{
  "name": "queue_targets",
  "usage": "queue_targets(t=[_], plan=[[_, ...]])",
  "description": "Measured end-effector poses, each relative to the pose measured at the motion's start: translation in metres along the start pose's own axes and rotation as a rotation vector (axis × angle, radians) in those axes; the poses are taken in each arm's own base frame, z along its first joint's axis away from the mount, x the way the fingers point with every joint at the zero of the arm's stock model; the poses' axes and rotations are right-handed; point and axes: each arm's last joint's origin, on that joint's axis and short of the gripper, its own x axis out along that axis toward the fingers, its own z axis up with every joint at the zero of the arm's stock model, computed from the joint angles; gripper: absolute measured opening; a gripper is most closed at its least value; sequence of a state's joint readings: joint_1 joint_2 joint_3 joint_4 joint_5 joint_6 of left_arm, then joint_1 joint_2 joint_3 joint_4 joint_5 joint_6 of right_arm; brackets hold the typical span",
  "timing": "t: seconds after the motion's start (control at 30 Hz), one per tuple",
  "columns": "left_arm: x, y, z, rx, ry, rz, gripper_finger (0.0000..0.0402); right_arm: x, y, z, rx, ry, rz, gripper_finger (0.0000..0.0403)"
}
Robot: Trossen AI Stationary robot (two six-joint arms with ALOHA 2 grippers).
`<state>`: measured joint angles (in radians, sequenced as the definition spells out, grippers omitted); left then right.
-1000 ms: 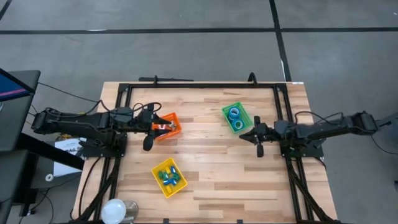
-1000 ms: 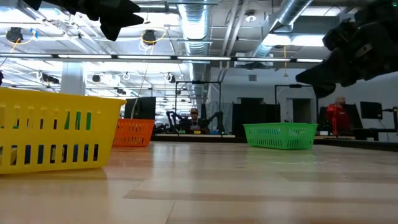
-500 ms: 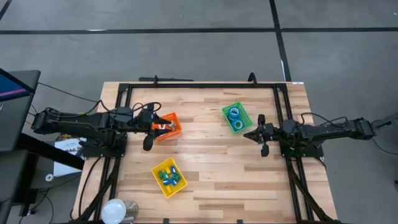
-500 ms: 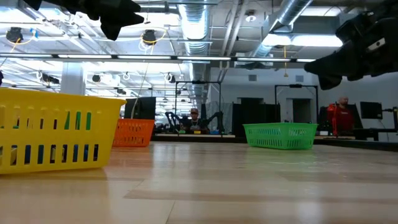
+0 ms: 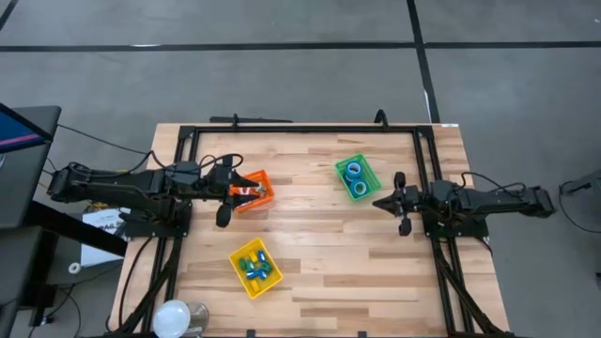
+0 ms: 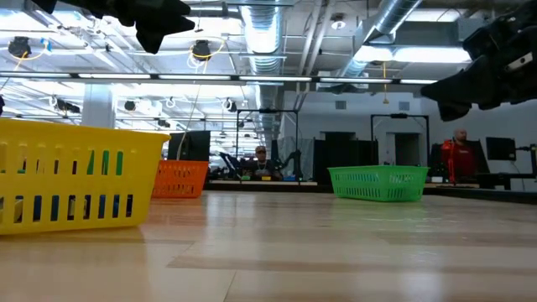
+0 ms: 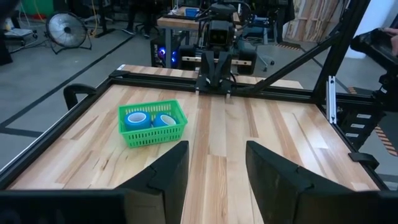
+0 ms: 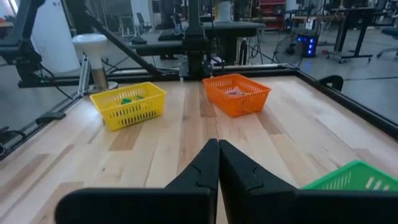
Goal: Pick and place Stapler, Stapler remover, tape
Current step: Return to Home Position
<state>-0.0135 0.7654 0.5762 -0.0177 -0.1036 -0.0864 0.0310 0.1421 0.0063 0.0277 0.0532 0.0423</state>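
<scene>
The tape (image 5: 353, 172) lies in the green basket (image 5: 341, 167) at the far right part of the bench (image 5: 319, 253). In the left wrist view two blue rolls with pale centres sit side by side in it; a third I cannot make out. The right gripper (image 5: 379, 202) hangs just beside this basket, on its near-right side, apart from it, with only bare wood between them.

The orange basket (image 5: 269, 188) stands at the far left, and something pale pink lies in it (image 8: 235, 92). The left gripper (image 5: 235, 192) hangs at that basket's left edge, above it. The yellow basket (image 5: 237, 255) stands nearer the front, well apart from both arms. It holds small green and blue pieces, and I cannot tell which of them is a stapler.

In its own wrist view the right gripper (image 8: 217, 148) has its fingers pressed together, with nothing between them. The left gripper (image 7: 216, 148) has its fingers partly open and holds nothing. It points across the bench towards the green basket (image 7: 152, 134) and the tape (image 7: 135, 119).
</scene>
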Motion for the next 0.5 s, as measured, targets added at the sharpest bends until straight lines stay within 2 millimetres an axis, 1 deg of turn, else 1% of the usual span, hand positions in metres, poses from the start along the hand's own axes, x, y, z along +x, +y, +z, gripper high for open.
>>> queue_targets(t=[0.5], plan=[[0.0000, -0.0001, 0.0017, -0.002, -0.017, -0.001, 0.0150, -0.0085, 0.0000, 0.0088, 0.007, -0.122, 0.008, 0.0000]])
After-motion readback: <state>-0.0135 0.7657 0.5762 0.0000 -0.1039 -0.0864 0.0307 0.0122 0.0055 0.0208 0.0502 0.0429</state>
